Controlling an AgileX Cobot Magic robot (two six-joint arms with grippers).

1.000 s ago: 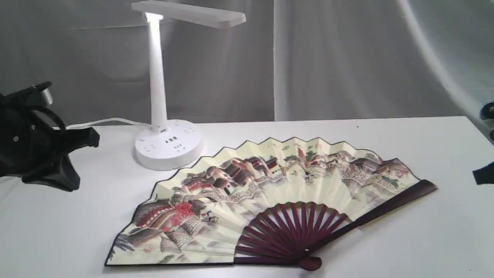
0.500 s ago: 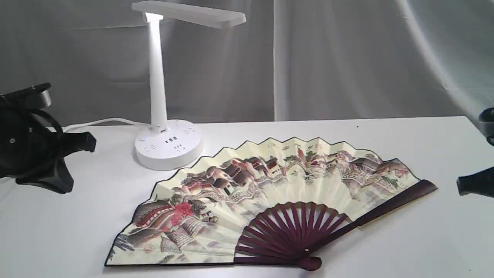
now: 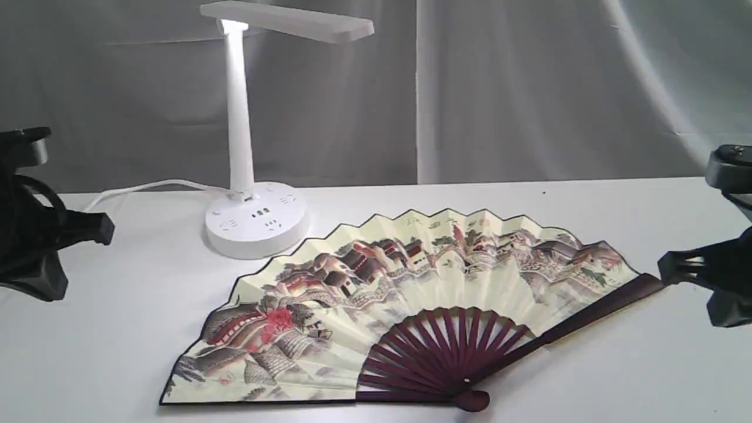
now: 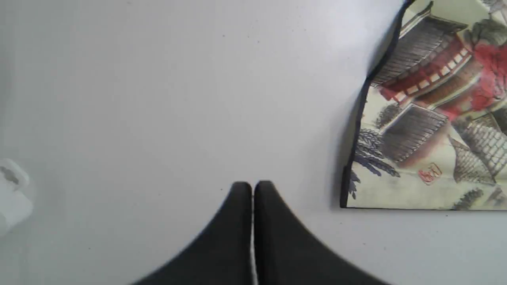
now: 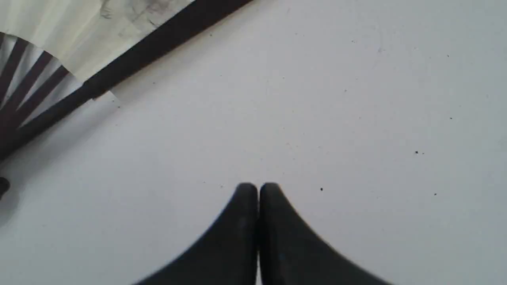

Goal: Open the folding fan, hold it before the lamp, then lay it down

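Note:
The folding fan (image 3: pixel 411 294) lies spread open and flat on the white table, painted side up, its maroon ribs and pivot toward the front edge. Its painted corner (image 4: pixel 431 118) shows in the left wrist view, and its dark guard (image 5: pixel 158 43) in the right wrist view. The white lamp (image 3: pixel 247 135) stands behind the fan's left half, head lit. My left gripper (image 3: pixel 97 229) hangs at the far left, shut and empty (image 4: pixel 252 186), well clear of the fan. My right gripper (image 3: pixel 667 269) is shut and empty (image 5: pixel 258 187), close to the tip of the fan's right guard.
The lamp's white cord (image 3: pixel 147 187) trails left across the table (image 3: pixel 117 352) behind my left arm. A white plug-like object (image 4: pixel 12 194) sits at the edge of the left wrist view. Grey curtains hang behind the table.
My left gripper has drawn back to the left, away from the fan. My right gripper has come in from the right edge toward the fan's right guard. The fan has not moved.

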